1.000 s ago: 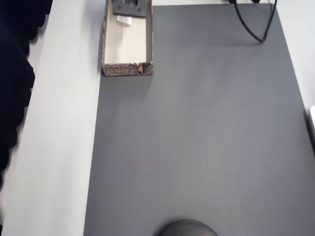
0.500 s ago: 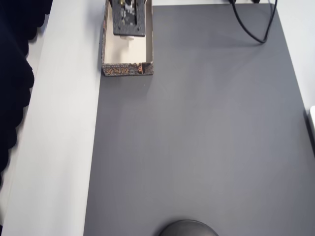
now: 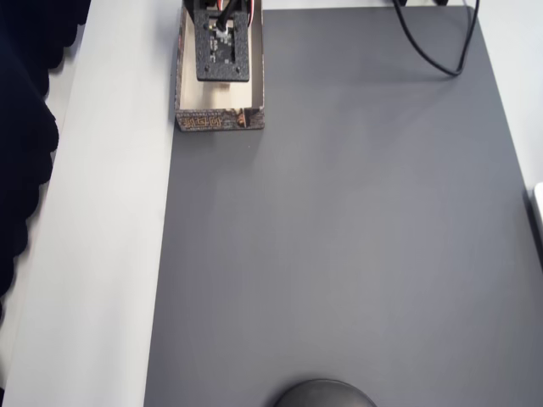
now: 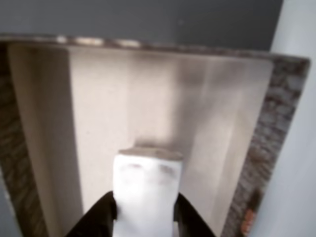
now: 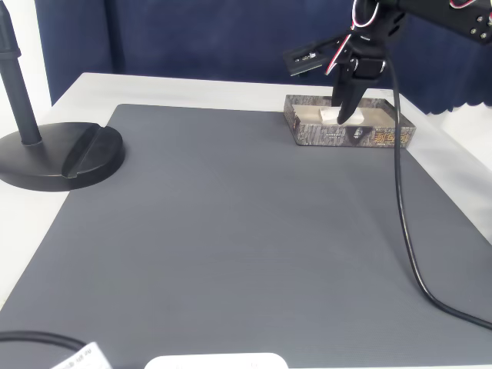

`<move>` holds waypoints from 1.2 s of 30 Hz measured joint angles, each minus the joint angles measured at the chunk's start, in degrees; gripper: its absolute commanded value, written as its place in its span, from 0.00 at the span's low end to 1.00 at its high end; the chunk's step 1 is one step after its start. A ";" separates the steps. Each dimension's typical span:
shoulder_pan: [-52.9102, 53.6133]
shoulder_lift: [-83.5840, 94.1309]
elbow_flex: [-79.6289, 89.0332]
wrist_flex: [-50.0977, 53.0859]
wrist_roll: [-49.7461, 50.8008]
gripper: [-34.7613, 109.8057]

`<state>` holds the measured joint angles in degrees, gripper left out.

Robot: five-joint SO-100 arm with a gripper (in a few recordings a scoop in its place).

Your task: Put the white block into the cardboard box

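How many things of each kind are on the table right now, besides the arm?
White block, held in the hand inside the box: 1
Cardboard box: 1
Grey mat: 1
Black stand base: 1
Black cable: 1
Total: 5
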<state>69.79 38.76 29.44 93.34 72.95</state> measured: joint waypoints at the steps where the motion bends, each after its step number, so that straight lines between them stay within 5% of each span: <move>1: 0.00 0.00 0.00 -0.35 0.00 0.23; 36: 0.53 -0.09 4.31 -4.04 0.44 0.34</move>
<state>70.31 38.67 33.75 89.30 73.39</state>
